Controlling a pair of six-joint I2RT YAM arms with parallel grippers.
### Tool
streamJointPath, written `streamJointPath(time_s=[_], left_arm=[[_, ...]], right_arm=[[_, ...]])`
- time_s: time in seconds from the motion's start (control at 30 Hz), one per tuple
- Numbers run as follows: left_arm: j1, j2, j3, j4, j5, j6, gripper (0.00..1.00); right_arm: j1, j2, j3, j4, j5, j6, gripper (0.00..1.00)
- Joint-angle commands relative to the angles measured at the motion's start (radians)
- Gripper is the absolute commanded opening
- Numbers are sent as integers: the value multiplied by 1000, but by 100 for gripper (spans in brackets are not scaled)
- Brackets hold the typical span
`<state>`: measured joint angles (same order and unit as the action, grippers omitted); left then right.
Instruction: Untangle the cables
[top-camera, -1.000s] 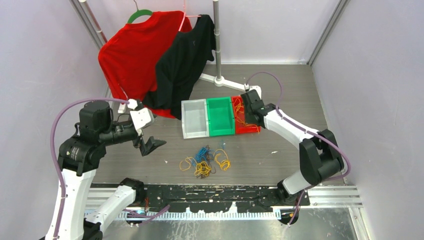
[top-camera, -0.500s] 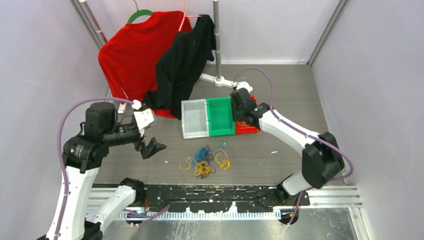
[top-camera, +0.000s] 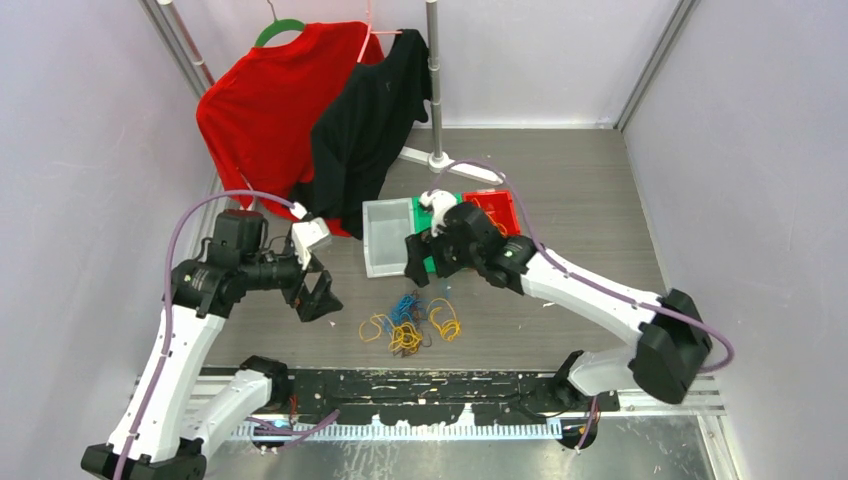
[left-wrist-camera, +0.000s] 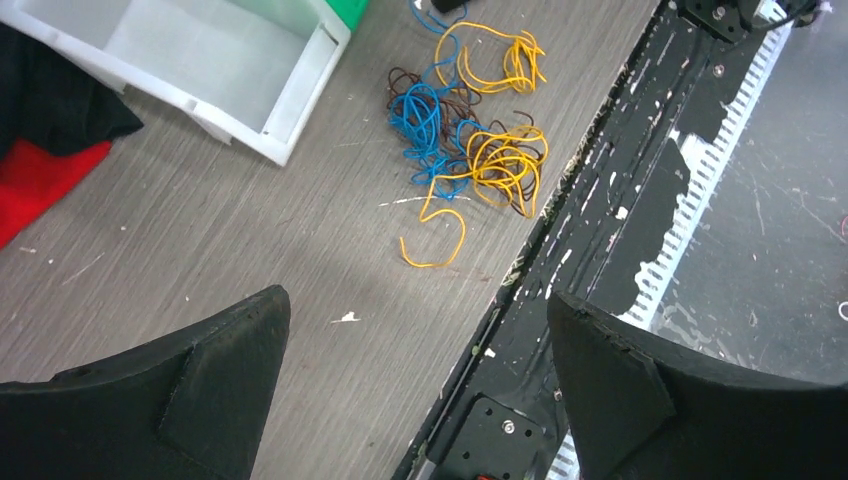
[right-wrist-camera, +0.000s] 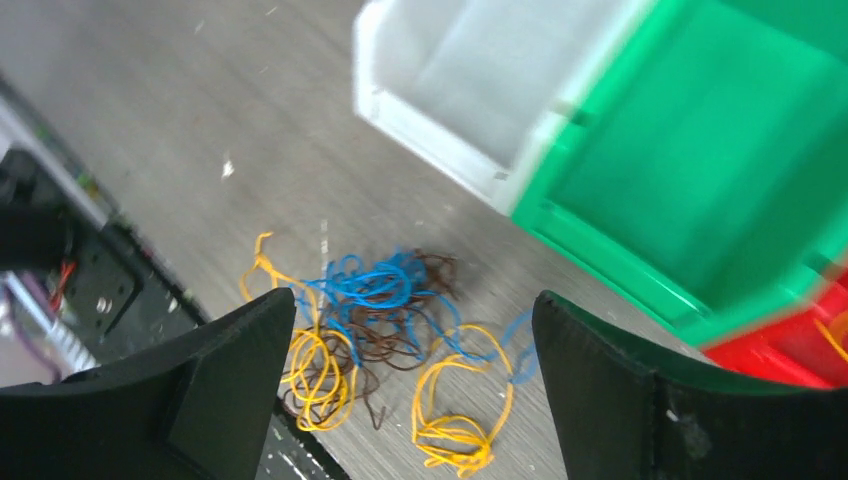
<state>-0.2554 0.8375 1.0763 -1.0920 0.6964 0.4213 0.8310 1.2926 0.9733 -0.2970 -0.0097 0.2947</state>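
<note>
The cables (top-camera: 410, 325) lie in one tangle of yellow-orange, blue and dark brown loops on the wooden table, close to its near edge. My right gripper (top-camera: 425, 262) hangs open just behind and above the tangle, empty. In the right wrist view the cables (right-wrist-camera: 380, 320) show between and below its spread fingers, gripper (right-wrist-camera: 412, 300). My left gripper (top-camera: 318, 298) stands open to the left of the tangle, empty. Its wrist view has the cables (left-wrist-camera: 470, 140) ahead of the gripper (left-wrist-camera: 415, 300). A few yellow wires lie in the red bin (top-camera: 505, 200).
Three bins stand in a row behind the tangle: white (top-camera: 368, 240), green (top-camera: 428, 207) partly under my right arm, and red. A red shirt (top-camera: 260, 110) and a black shirt (top-camera: 370, 120) hang on a rack (top-camera: 433, 80) at the back. The black base rail (top-camera: 420, 385) borders the near edge.
My right arm swung left from over the red bin to behind the tangle, and its gripper opened. My left arm moved right, closer to the tangle, still open.
</note>
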Motion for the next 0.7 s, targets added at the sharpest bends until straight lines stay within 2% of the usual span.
streamJointPath(time_s=[0.0,0.13,0.3,0.53,0.67], left_arm=[[22,-50,-4,90,-4,-66,99],[55,-80,-24,129,-41,-98,98],[83,-91,-35,213,-203,-141,96],[120,-78,7,180,-116,-183,96],[119,-92,12,170,-111,-172,96]], right_arm=[[21,152,123,15,-341,-168,85],[72,295,234,-116,-445,-301,69],[139,429,314,-184,-457,-400,69],[183,556,394,-216,-450,-439,66],[185,582,395,-185,-421,-440,54]])
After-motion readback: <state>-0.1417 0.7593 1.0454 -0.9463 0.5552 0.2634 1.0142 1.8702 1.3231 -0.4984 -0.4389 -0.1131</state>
